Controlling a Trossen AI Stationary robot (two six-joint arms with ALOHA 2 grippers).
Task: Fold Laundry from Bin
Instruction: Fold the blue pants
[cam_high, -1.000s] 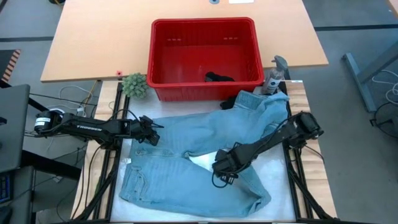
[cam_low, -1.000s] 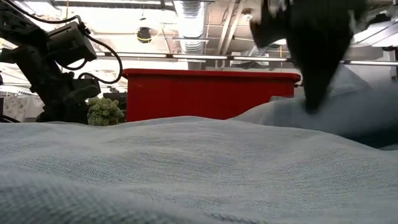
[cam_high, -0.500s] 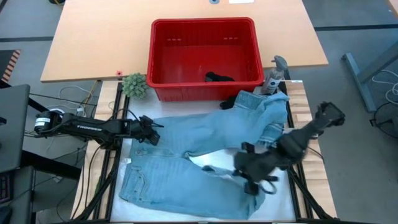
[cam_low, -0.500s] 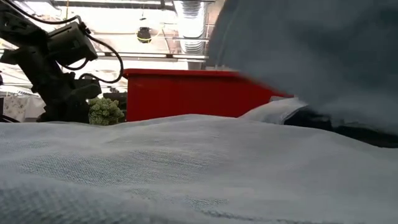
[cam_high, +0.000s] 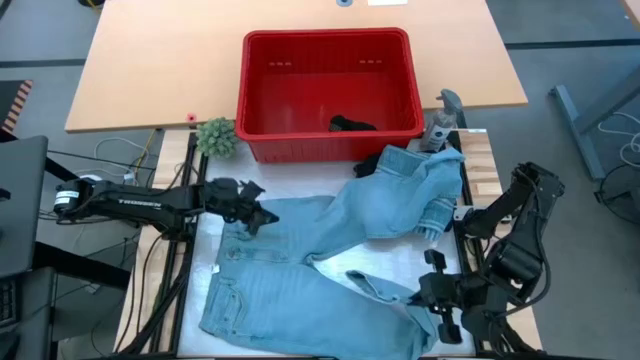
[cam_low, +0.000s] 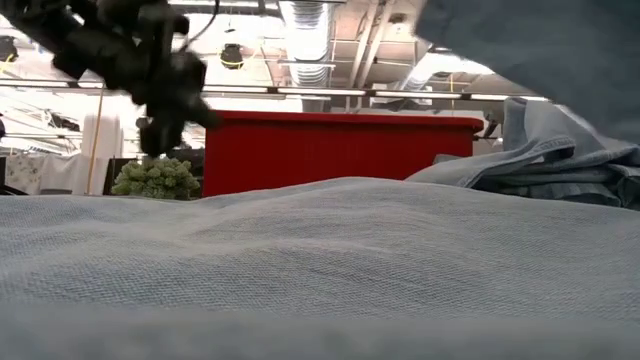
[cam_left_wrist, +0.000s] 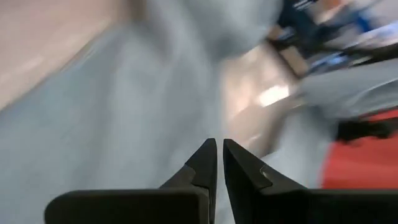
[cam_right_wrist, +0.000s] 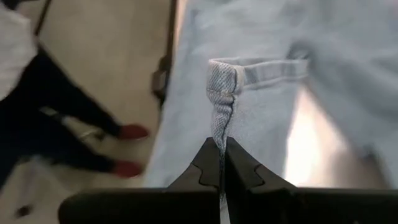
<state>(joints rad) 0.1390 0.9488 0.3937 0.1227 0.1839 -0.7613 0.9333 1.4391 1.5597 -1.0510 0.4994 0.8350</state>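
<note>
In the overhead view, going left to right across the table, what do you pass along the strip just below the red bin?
Left gripper at the jeans' left edge → light blue jeans spread flat → bunched denim piece → right gripper, lower down, shut on a jeans hem.

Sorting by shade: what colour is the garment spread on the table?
Light blue denim jeans, plain and unpatterned; clearest in the high view.

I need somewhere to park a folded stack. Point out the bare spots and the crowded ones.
Free: the tan tabletop left of the red bin, and the strip right of it. The bin floor is mostly bare except a dark garment. Crowded: the jeans cover the front mat; a plant and spray bottle flank the bin's front corners.
</note>
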